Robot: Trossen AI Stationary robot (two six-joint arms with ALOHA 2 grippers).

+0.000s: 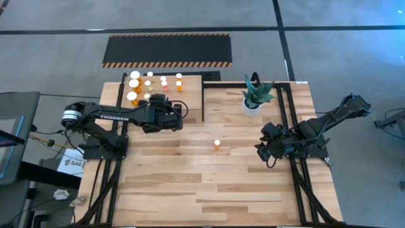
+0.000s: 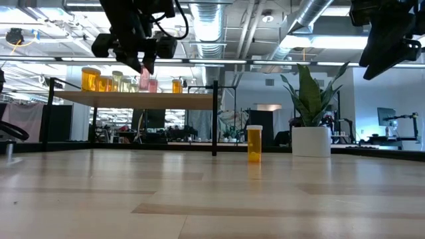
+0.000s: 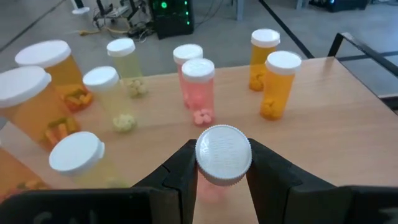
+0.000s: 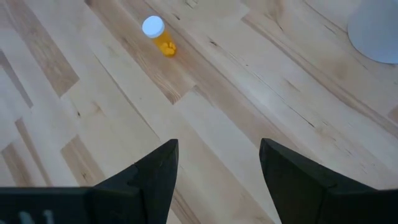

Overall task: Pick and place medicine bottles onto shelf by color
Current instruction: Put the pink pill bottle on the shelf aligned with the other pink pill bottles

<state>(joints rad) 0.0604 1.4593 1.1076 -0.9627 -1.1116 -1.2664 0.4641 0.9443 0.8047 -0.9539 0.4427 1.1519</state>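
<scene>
The light-wood shelf (image 1: 193, 95) stands at the table's far left. On it stand several white-capped bottles: orange ones (image 3: 281, 78), pink ones (image 3: 199, 84), yellowish ones (image 3: 102, 87) and larger orange ones (image 3: 25, 99). My left gripper (image 3: 222, 171) is over the shelf's near part (image 1: 180, 111), shut on a pink bottle (image 3: 222, 155). One orange bottle (image 1: 217, 144) stands alone on the table's middle; it also shows in the right wrist view (image 4: 157, 32). My right gripper (image 4: 217, 162) hangs open and empty at the table's right (image 1: 261, 144). My left gripper pinches the pink bottle between its two fingers (image 3: 185, 171), just below its white cap (image 3: 222, 152). In the low view the fingers come from above and the bottle (image 2: 144, 78) hangs upright below them, close over the shelf top (image 2: 192, 99). Whether its base touches the shelf, I cannot tell.
A white pot with a green plant (image 1: 255, 98) stands at the table's far right of middle. A black mat with orange-striped edges (image 1: 168, 50) lies on the floor beyond the table. Bare wood lies between the lone orange bottle and the near edge.
</scene>
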